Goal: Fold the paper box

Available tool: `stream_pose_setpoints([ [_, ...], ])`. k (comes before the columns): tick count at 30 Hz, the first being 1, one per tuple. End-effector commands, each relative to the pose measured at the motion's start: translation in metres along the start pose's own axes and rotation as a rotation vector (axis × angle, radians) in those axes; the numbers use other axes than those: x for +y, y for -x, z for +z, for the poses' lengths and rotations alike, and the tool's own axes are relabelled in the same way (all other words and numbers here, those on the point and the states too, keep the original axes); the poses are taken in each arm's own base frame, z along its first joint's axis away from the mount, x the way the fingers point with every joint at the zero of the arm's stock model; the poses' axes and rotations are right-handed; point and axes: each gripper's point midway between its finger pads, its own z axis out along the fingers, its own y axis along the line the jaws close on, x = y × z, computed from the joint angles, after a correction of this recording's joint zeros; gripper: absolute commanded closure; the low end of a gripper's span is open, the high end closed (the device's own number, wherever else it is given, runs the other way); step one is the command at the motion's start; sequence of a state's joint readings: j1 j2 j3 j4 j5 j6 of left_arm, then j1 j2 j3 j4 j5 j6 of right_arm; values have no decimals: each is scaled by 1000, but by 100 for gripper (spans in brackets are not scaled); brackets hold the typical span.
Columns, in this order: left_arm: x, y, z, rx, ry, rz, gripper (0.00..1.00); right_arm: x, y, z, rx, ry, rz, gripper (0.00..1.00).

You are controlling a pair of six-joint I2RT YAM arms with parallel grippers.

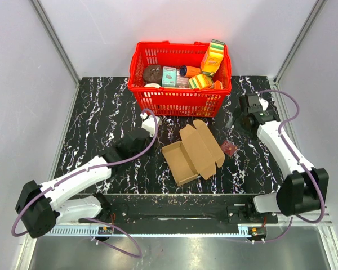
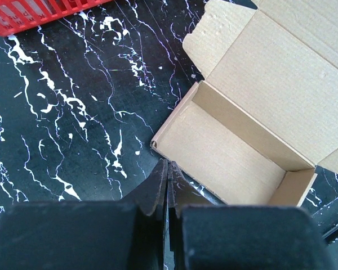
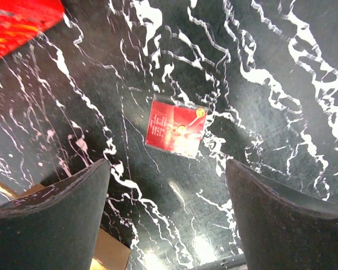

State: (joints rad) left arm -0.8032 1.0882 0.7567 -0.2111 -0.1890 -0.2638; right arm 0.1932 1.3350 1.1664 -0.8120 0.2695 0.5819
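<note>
The paper box (image 1: pixel 192 153) lies in the middle of the table as brown cardboard. Its tray walls stand up and its lid (image 1: pixel 204 145) is spread flat to the upper right. In the left wrist view the tray (image 2: pixel 225 152) is empty. My left gripper (image 2: pixel 168 164) is shut with nothing in it, its tips just beside the tray's near left corner. From above, the left gripper (image 1: pixel 152 147) sits left of the box. My right gripper (image 1: pixel 236 119) hovers at the back right, jaws wide open and empty. In the right wrist view the right gripper (image 3: pixel 166 166) has only the tabletop between its fingers.
A red basket (image 1: pixel 180 79) full of small colourful packages stands at the back, close behind the box. A small red packet (image 1: pixel 229 148) lies right of the lid; in the right wrist view the packet (image 3: pixel 176 126) is ahead of the fingers. Walls enclose the table's sides.
</note>
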Motion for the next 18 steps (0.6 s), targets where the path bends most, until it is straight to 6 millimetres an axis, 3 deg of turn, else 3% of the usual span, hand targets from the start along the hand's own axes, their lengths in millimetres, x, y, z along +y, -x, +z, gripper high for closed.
stream_pose_setpoints([
  [1,1,24,-11,-74,6,-30,100,3,-20,24,103,28,44,11],
  [11,1,19,-14,-75,1,-39,100,-1,-64,77,301,-41,115,3],
  [18,2,16,-14,-75,1,-38,100,1,-74,98,327,-59,143,1],
])
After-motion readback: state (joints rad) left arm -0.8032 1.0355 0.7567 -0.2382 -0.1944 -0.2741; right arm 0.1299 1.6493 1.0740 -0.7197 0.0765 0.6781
